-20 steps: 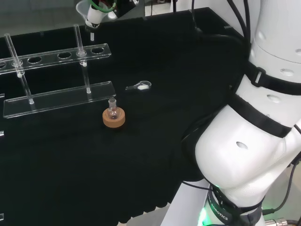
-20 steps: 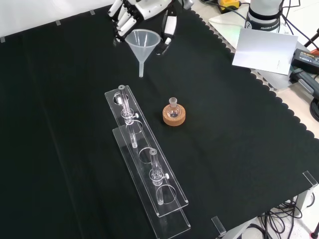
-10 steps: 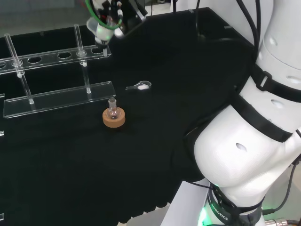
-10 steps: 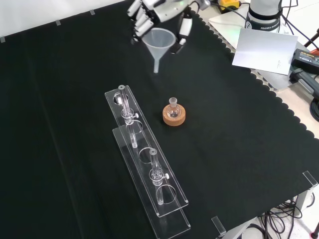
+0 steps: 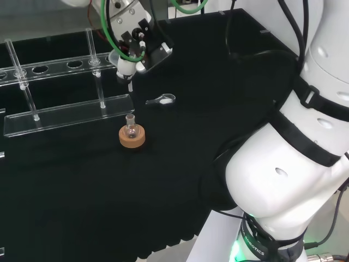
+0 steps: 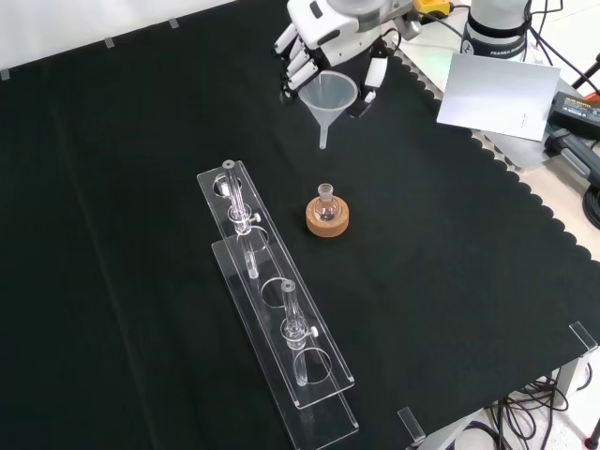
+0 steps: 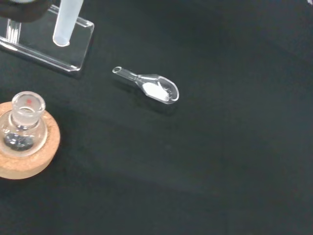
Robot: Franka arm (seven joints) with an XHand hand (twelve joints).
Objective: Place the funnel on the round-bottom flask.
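- The arm (image 5: 283, 164) fills the right of the head view as big white links and reaches across the black cloth (image 6: 450, 281) toward the far side.
- The rack (image 6: 272, 309), clear plastic with two tiers, runs from about 11 o'clock to 5 o'clock of the front view's middle. It carries two upright glass tubes. In the head view it lies at 9 to 10 o'clock of the flask.
- The hand (image 6: 323, 28) comes in at the top of the front view, at about 12 o'clock of the flask and well above the cloth. Its fingers (image 6: 292, 64) and thumb (image 6: 372, 82) curl down round the rim of the funnel and grip it.
- The funnel (image 6: 327, 98) is clear plastic: a wide cone with the mouth up and a narrow stem pointing straight down. The stem tip hangs in the air, apart from the flask's neck. In the wrist view the stem (image 7: 66, 22) shows as a pale tube, close and large.
- The flask (image 6: 326, 208) is small and round, of clear glass. Its short open neck stands upright. It sits in a cork ring (image 6: 328, 221) near the middle of the cloth.
- The scoop (image 7: 151, 88) is small and clear, with a bit of white powder in its bowl. It lies flat on the cloth at about 1 o'clock of the flask in the head view.
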